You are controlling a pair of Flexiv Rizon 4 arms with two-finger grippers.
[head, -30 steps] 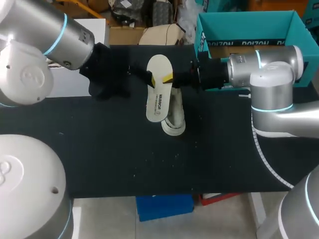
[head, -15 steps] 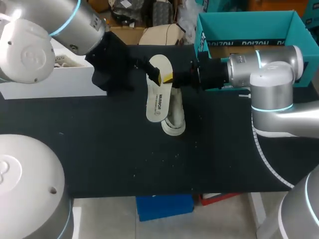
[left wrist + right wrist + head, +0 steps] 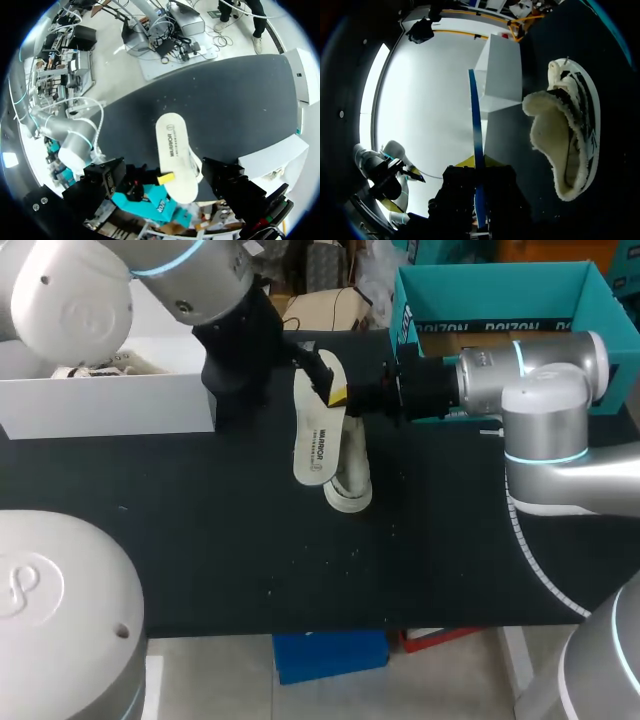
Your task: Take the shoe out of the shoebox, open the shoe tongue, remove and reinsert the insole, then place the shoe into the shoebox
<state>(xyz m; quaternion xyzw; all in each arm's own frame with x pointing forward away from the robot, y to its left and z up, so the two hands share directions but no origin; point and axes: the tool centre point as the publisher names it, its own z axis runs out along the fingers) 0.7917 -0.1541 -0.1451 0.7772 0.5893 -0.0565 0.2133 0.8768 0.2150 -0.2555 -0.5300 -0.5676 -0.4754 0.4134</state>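
The white insole [image 3: 315,440] hangs over the black table, its toe end pinched in my right gripper [image 3: 338,396], which is shut on it. Under the insole's heel the white shoe [image 3: 352,485] lies on the table. My left gripper [image 3: 322,370] stands wide open at the insole's far end, just across from the right gripper. In the left wrist view the insole [image 3: 175,145] runs out ahead from between my spread fingers [image 3: 107,177]. Seen from the right wrist, the insole [image 3: 475,115] is edge-on in my right gripper [image 3: 476,165], and the fleece-lined shoe [image 3: 570,135] lies beside it.
A white shoebox [image 3: 110,405] stands at the table's back left, under my left arm. A teal box [image 3: 400,300] stands at the back right, behind my right arm. Bare black table lies in front of the shoe.
My left arm has swung right and towards the back, bringing its open gripper up to the insole's far end. The right arm, insole and shoe have stayed put.
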